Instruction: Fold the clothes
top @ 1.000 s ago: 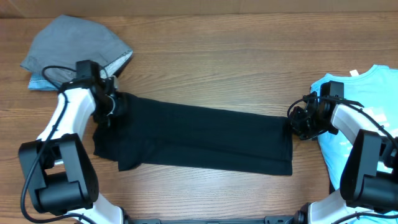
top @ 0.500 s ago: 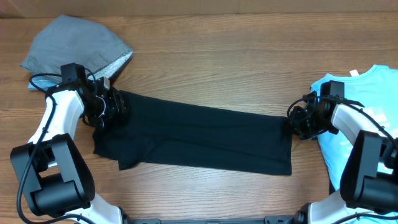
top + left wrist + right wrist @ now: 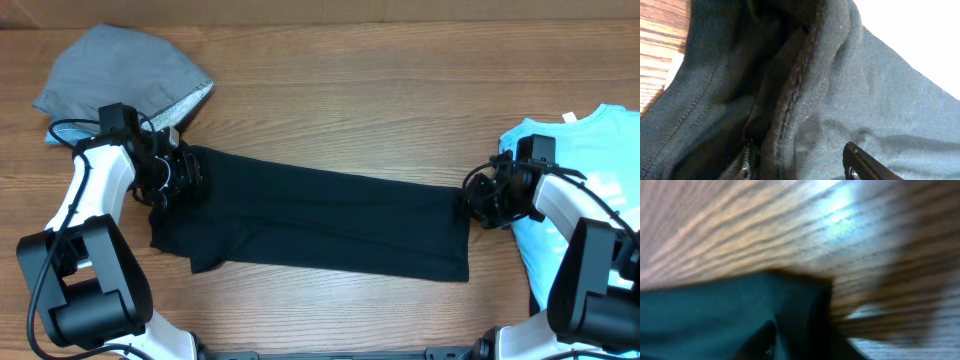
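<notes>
The black T-shirt (image 3: 320, 225) lies folded into a long band across the middle of the table. My left gripper (image 3: 186, 176) is at its left end. In the left wrist view that gripper (image 3: 800, 165) stands open, its fingers apart on either side of a raised hem fold of the shirt (image 3: 805, 85). My right gripper (image 3: 478, 200) sits at the band's right edge. The right wrist view is blurred: it shows a corner of the shirt (image 3: 705, 315) on the wood, and the fingers cannot be made out. A light blue T-shirt (image 3: 600, 135) lies at the far right.
A crumpled grey garment (image 3: 120, 75) lies at the back left, just behind my left arm. The light blue T-shirt runs under my right arm to the table's right edge. Bare wooden table (image 3: 350, 90) stretches behind the black band.
My left gripper has opened and let go of the shirt's left end, and its wrist has swung a little left. My right arm has drawn slightly to the right.
</notes>
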